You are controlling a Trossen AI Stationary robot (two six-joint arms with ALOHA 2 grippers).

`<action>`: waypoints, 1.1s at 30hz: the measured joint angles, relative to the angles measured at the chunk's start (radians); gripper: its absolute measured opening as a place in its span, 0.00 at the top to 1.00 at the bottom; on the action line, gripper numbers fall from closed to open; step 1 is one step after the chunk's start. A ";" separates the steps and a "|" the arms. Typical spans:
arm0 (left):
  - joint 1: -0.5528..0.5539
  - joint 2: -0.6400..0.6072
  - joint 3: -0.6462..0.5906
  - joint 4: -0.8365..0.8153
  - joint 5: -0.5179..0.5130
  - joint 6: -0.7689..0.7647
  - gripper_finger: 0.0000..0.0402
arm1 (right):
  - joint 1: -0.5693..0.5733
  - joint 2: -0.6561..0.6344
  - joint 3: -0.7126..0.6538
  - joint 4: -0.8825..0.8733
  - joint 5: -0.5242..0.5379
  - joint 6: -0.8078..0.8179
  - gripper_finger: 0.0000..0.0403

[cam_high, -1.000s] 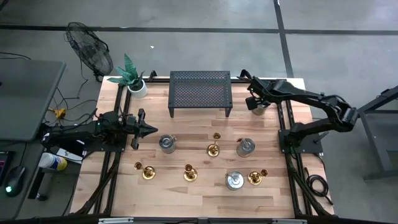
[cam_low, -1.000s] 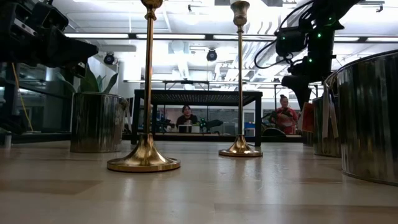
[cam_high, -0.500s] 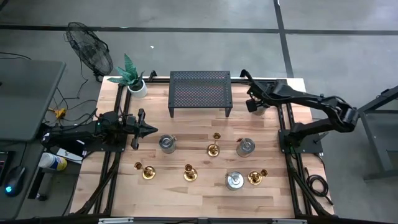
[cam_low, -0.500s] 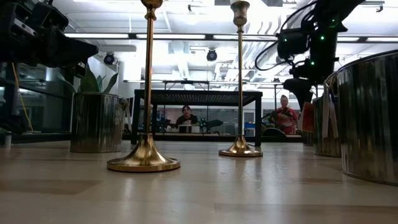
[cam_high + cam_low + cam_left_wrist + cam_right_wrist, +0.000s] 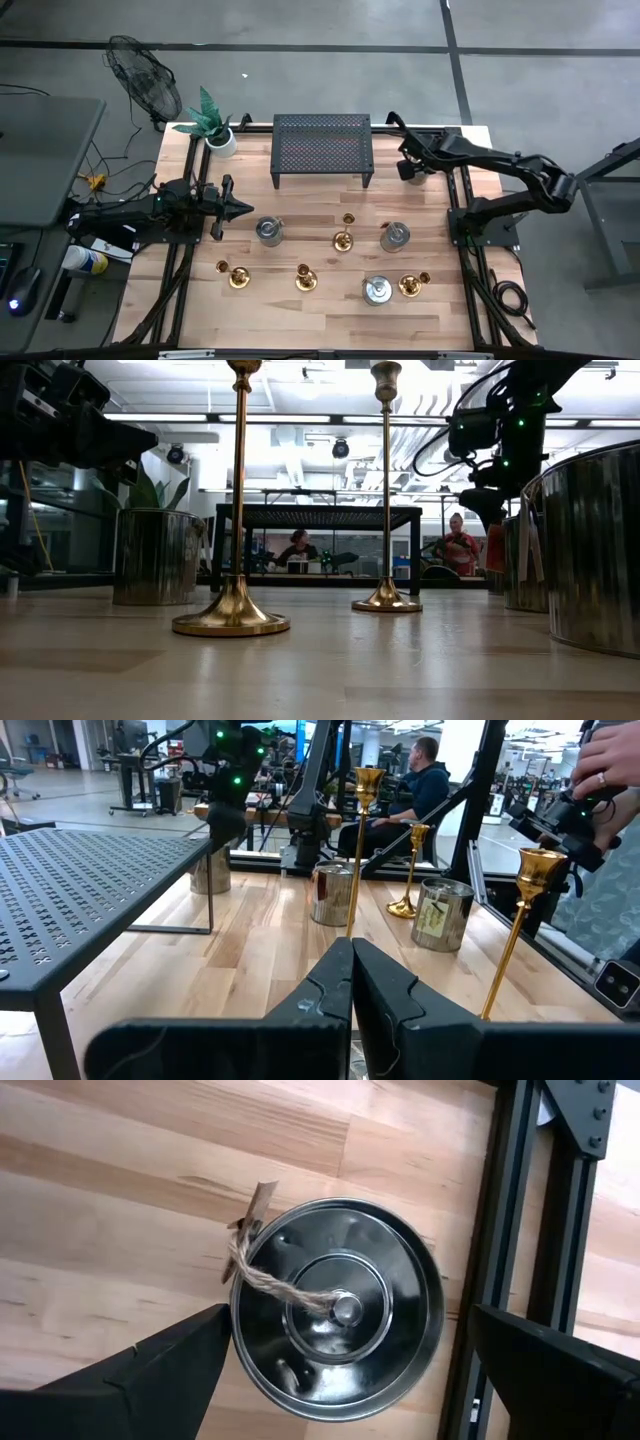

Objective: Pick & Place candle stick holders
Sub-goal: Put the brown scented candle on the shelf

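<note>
Several gold candle stick holders stand upright on their round bases on the wooden table (image 5: 300, 320): one at the near left (image 5: 238, 276), one beside it (image 5: 306, 280), one at mid-table (image 5: 345, 239) and one at the near right (image 5: 412, 286). Two of them show tall in the low view (image 5: 232, 510) (image 5: 386, 490). My right gripper (image 5: 340, 1380) is open above a silver lidded tin (image 5: 338, 1308) at the far right (image 5: 417, 172), one finger on either side and clear of it. My left gripper (image 5: 238, 208) (image 5: 352, 990) is shut and empty at the table's left.
A black mesh rack (image 5: 322, 148) stands at the far middle, and a potted plant (image 5: 215, 128) at the far left. Three more silver tins (image 5: 268, 231) (image 5: 394, 237) (image 5: 377, 291) stand among the holders. People sit beyond the table (image 5: 297, 548). A hand (image 5: 610, 760) shows in the left wrist view.
My right gripper has shifted slightly above the far-right tin and, in the low view, has come down a little. The holders and tins have kept still.
</note>
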 joint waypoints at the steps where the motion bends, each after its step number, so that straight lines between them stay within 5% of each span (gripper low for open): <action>1: 0.000 0.000 0.000 0.000 0.000 0.000 1.00 | -0.006 0.000 0.000 0.000 0.000 0.000 0.01; 33: 0.000 0.000 0.000 0.000 0.000 0.000 1.00 | -0.153 0.106 0.000 0.099 -0.192 -0.071 0.01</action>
